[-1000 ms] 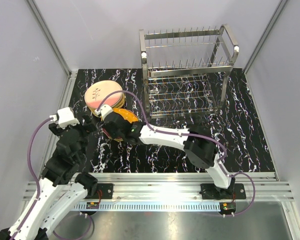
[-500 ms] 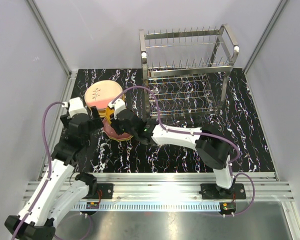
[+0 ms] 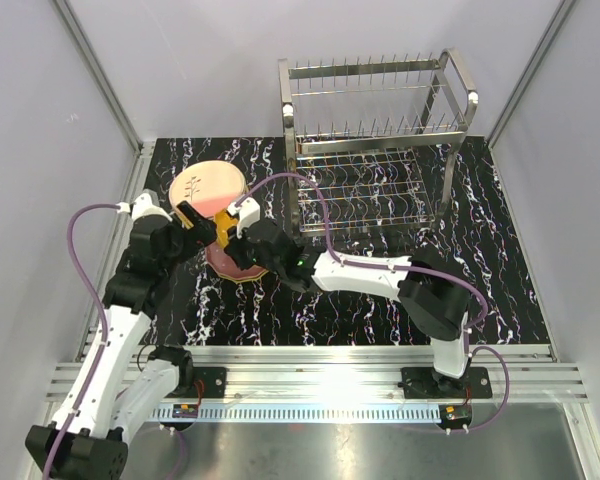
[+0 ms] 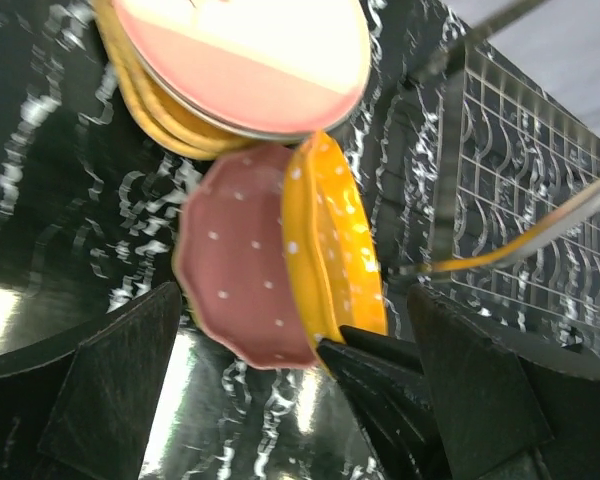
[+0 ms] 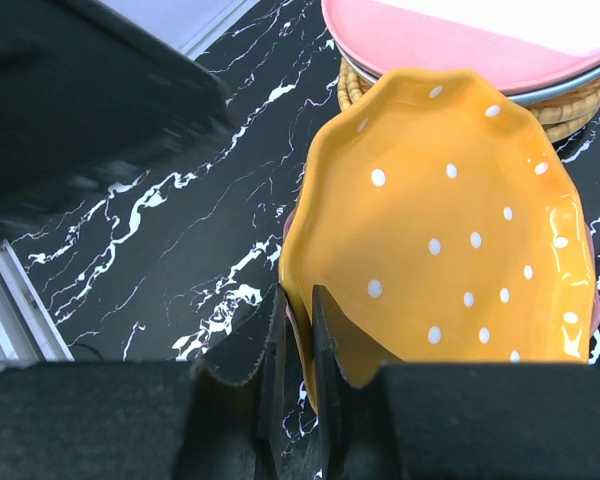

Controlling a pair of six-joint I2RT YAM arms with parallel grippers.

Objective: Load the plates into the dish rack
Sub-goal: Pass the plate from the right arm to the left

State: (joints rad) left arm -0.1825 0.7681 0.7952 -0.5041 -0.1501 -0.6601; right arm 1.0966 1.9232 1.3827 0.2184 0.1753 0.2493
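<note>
Cell backdrop, as I see it from here:
Black tabletop (image 3: 500, 250) with white marble veining, plain pale wall panels (image 3: 40, 150) on three sides, slim aluminium posts (image 3: 95, 75) in the back corners. Slotted aluminium rail (image 3: 310, 365) along the near edge, brushed metal sheet (image 3: 330, 450) below it. Light's even; I get glare on the rail and a sheen on the tabletop.

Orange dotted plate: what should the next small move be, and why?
Probably bring the open left gripper in onto the free rim of the orange dotted plate. The right gripper pinches one edge, holding it tilted up over the pink dotted plate, and it sits ahead between the left fingers.
</note>
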